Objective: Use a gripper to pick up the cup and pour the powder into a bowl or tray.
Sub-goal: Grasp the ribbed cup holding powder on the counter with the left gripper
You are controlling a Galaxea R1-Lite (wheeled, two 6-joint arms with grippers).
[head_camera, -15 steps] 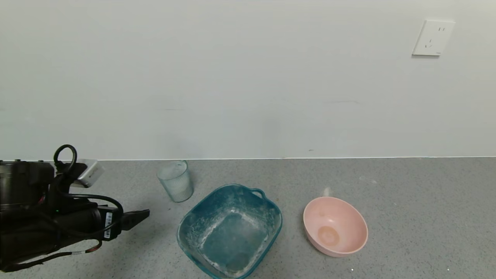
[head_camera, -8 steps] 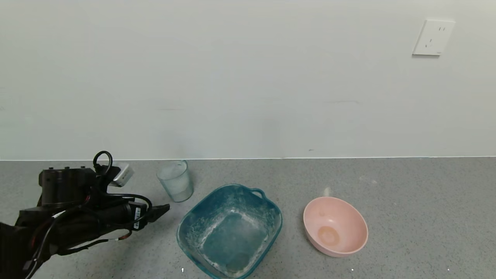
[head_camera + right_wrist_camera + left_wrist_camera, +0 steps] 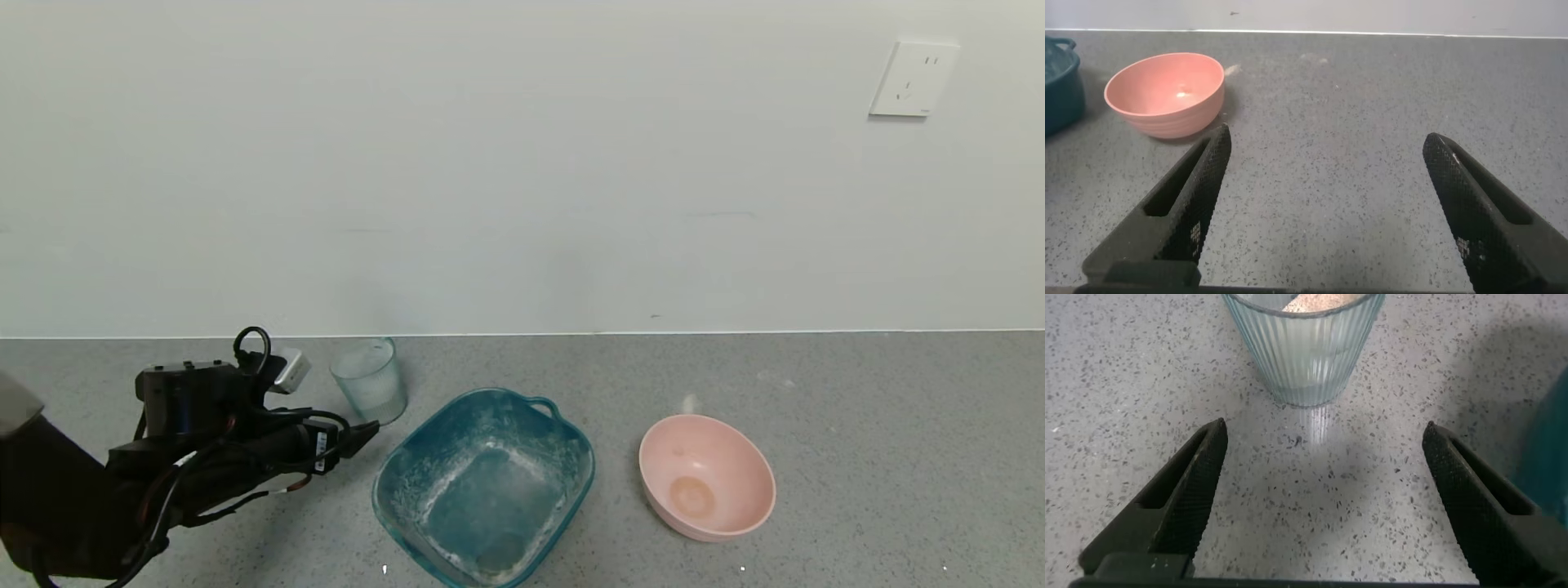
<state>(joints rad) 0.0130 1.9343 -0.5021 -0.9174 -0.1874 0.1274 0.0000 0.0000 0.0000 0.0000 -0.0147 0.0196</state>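
The ribbed pale blue-grey cup stands upright on the grey counter near the wall, left of the teal tray. In the left wrist view the cup holds beige powder. My left gripper is open and empty, low over the counter just in front of the cup; the cup stands a short way beyond its fingertips, not between them. The tray's floor carries only white smears. My right gripper is open and empty, out of the head view.
A round pink bowl sits right of the tray; it also shows in the right wrist view. The wall runs close behind the cup. A wall socket is high at the right.
My left arm has reached forward and to the right, bringing the open gripper from the counter's left edge up to just short of the cup. Cup, tray and bowl have not moved.
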